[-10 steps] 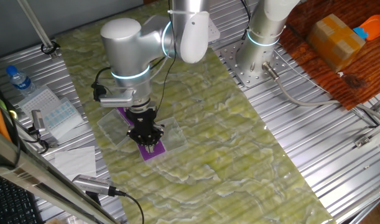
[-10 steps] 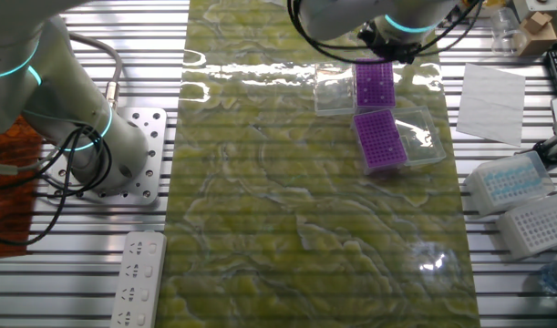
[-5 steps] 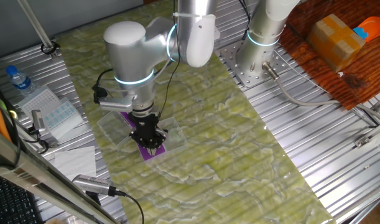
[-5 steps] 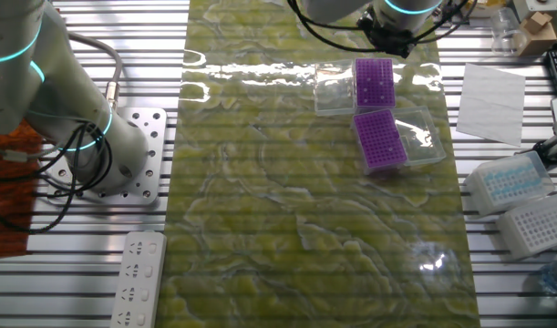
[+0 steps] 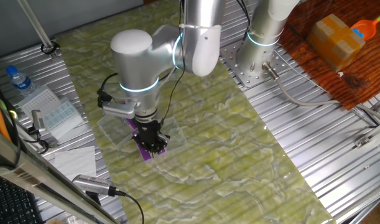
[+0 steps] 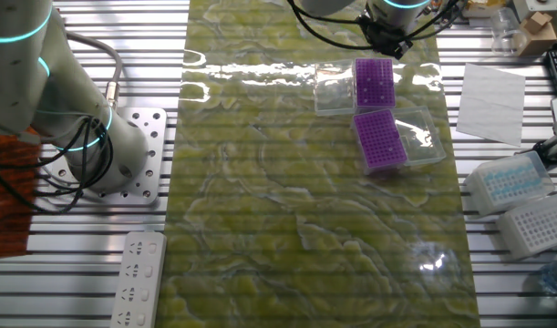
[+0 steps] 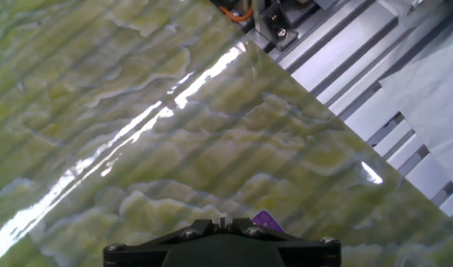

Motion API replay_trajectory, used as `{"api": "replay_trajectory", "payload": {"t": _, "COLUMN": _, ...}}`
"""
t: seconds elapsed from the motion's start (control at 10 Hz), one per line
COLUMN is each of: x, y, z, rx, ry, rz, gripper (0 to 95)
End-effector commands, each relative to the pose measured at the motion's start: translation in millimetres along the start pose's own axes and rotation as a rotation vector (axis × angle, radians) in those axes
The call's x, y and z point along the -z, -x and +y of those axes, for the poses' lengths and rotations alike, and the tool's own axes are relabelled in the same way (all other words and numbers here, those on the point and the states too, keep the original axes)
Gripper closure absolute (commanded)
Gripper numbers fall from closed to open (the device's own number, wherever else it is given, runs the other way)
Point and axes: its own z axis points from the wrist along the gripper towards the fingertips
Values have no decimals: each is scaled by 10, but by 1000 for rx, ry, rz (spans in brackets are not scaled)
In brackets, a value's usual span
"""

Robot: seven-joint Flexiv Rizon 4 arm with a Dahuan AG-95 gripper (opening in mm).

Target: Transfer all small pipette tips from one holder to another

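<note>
**A:** Where are things right now?

**B:** The hand (image 5: 153, 144) hangs low over the purple holders, with the arm (image 5: 140, 68) bent above it. In the other fixed view two purple holders sit near the far end of the green mat (image 6: 287, 228): the far holder (image 6: 374, 84) and the near holder (image 6: 381, 139), each in a clear tray, just beside one another. The small pipette tips (image 6: 374, 82) show only as faint pale dots on the far holder's plate; I can't count them.

**A:** Are the fingers apart or together?

**B:** Together. In one fixed view the hand is a dark clump against the purple, and the hand view shows its black underside and a sliver of purple (image 7: 265, 219). No tip is visible between the fingers.

**A:** So what could go wrong?

**B:** Mostly alignment, I'd judge. The tips are tiny and closely spaced, so a slightly off descent could pinch two, or knock a neighbour askew. A tip gripped off-centre may tilt and miss its hole in the other holder.

**A:** And the holders themselves?

**B:** They look light and simply rest on the mat on the counter. If a tip sticks in its hole on the pull, the plate or clear tray (image 6: 422, 137) could lift or slide, which would shift every later target. Pressing down too hard could skid a tray on that glossy mat too.

**A:** Anything else?

**B:** A dropped tip would be hard to find again; pale plastic against pale green marbling.
</note>
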Motion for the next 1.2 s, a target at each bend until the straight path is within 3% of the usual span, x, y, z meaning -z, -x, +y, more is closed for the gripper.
{"api": "replay_trajectory", "payload": {"t": 0.1, "x": 18, "y": -27, "z": 16, "rx": 6, "ry": 3, "rz": 0, "gripper": 950}}
{"api": "replay_trajectory", "payload": {"t": 1.2, "x": -24, "y": -66, "z": -23, "rx": 67, "ry": -16, "rz": -8, "gripper": 950}}
